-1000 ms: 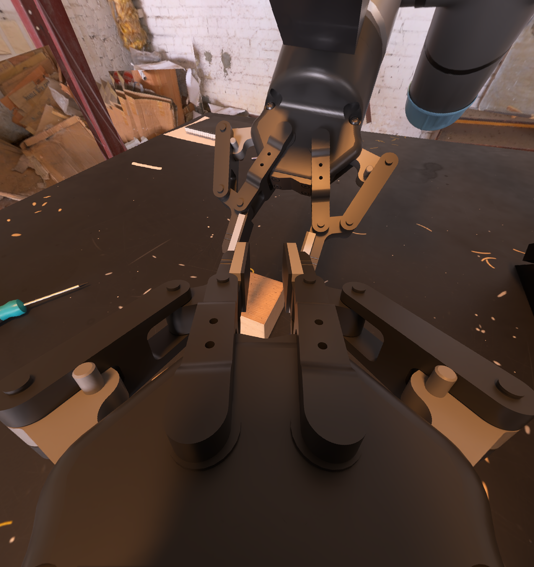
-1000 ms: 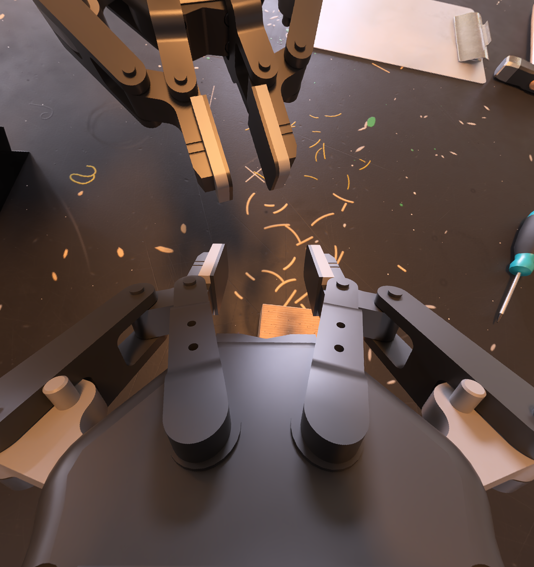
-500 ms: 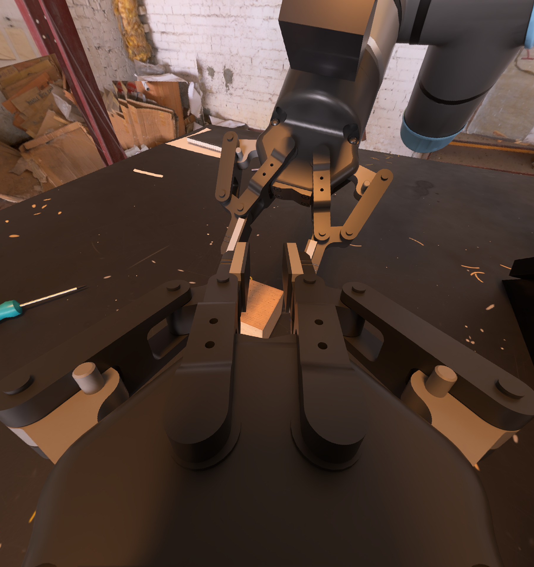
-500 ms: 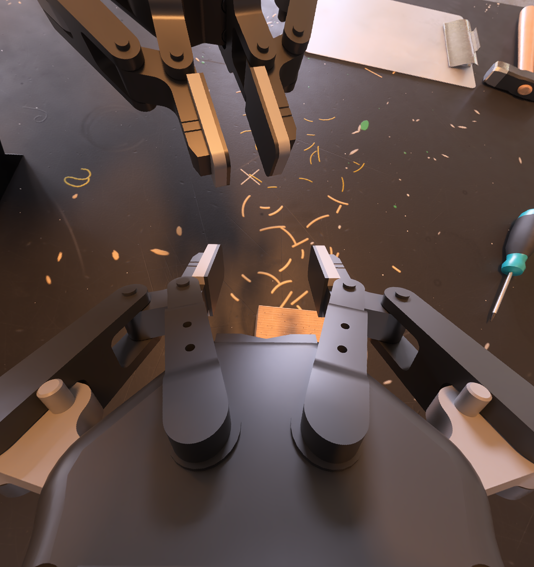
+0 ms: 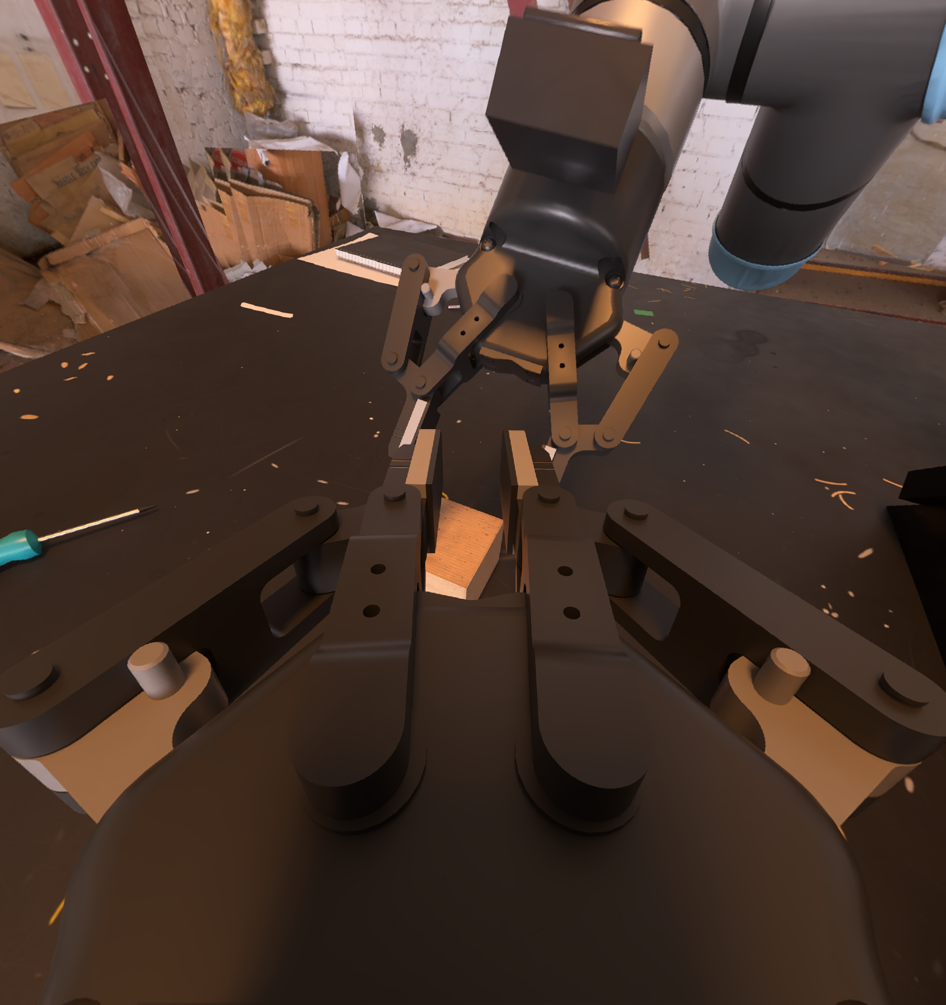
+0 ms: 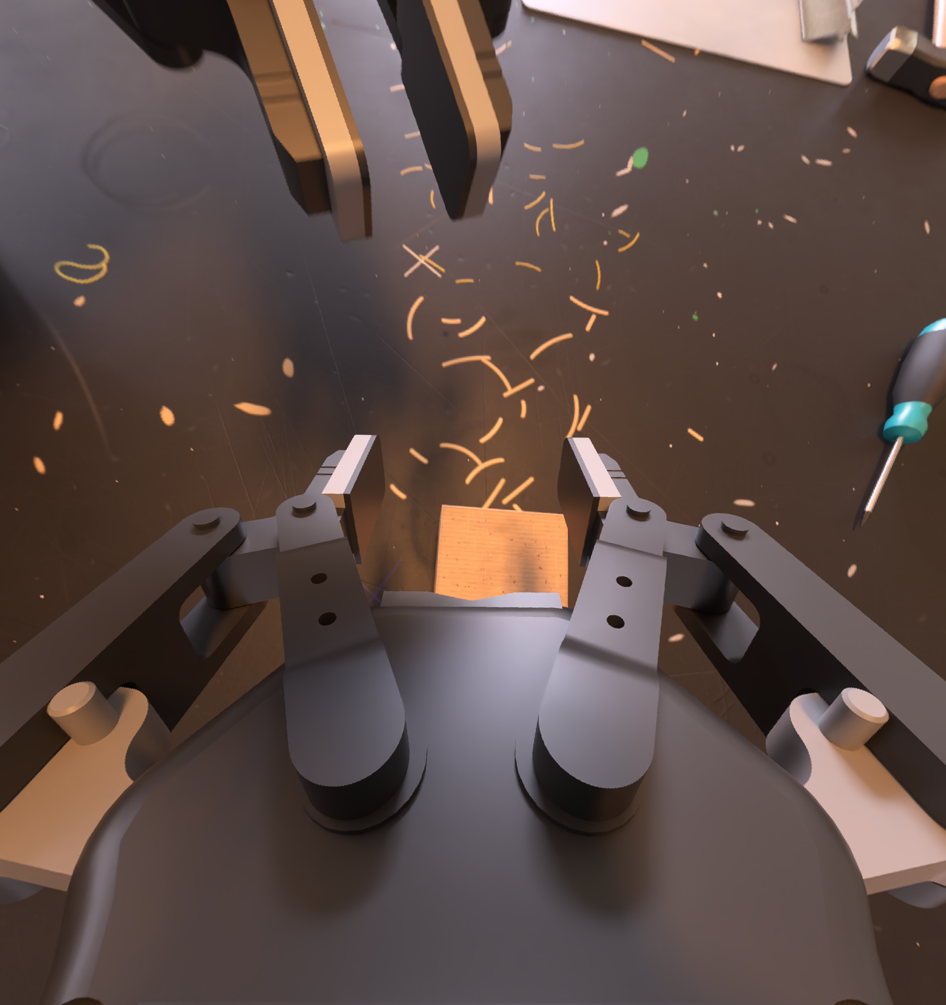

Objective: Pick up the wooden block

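Now your left gripper [image 5: 471, 478] has its fingers nearly together, with the wooden block [image 5: 462, 549] seen between them; a real grip cannot be told. Your right gripper [image 6: 468, 489] is wide open, the block showing below it. A screwdriver [image 6: 914, 410] lies well apart on the dark table [image 6: 188, 337].

Your left wrist view looks forward and slightly down along the left hand [image 5: 471, 462], close over the dark counter [image 5: 188, 413], facing a brick wall with the right hand [image 5: 479, 443] opposite. Your right wrist view tilts more steeply down past the right hand [image 6: 468, 473] at the counter [image 6: 732, 380], with the left hand [image 6: 411, 217] entering from the top. The two cameras face each other. Both share the wooden block [image 5: 460, 544] [image 6: 500, 552], seemingly resting on the counter, and the screwdriver [image 5: 9, 546] [image 6: 916, 402].
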{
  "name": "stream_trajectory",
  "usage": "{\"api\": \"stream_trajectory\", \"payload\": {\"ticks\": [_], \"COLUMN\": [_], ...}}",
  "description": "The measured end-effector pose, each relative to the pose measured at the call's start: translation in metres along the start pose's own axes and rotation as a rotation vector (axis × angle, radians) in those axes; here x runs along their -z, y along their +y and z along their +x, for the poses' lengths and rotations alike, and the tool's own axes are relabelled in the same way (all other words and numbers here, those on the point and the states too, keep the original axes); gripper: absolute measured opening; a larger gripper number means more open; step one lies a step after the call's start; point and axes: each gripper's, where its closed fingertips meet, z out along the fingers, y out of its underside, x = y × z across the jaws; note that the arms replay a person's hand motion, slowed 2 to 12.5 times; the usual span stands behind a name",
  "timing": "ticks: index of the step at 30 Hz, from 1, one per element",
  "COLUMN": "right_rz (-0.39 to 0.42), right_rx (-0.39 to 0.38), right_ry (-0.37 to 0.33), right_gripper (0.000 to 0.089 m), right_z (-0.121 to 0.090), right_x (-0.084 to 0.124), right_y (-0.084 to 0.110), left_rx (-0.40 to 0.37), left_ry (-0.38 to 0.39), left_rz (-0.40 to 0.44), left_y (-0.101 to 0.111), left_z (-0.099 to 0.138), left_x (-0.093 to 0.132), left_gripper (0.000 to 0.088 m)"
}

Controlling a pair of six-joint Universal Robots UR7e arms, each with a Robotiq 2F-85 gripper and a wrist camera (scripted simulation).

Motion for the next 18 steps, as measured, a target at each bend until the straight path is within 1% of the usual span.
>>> {"api": "stream_trajectory", "payload": {"ticks": [6, 10, 16, 18], "right_rz": [-0.093, -0.146, -0.189, -0.197], "right_rx": [0.004, 0.005, 0.011, 0.013], "right_ry": [0.014, 0.018, 0.019, 0.017], "right_gripper": [0.0653, 0.0745, 0.0842, 0.0853], "right_z": [0.004, 0.005, 0.006, 0.005], "right_x": [-0.006, -0.011, -0.017, -0.019], "right_y": [0.023, 0.036, 0.048, 0.051], "left_rx": [0.002, 0.001, 0.001, 0.001], "left_ry": [-0.002, -0.002, -0.001, -0.002], "left_rz": [0.001, -0.001, -0.005, -0.007], "left_y": [0.000, 0.000, 0.001, 0.001], "left_z": [-0.001, -0.001, -0.001, -0.001], "left_x": [0.001, 0.001, 0.000, 0.000], "left_gripper": [0.0193, 0.0193, 0.0194, 0.0193]}}
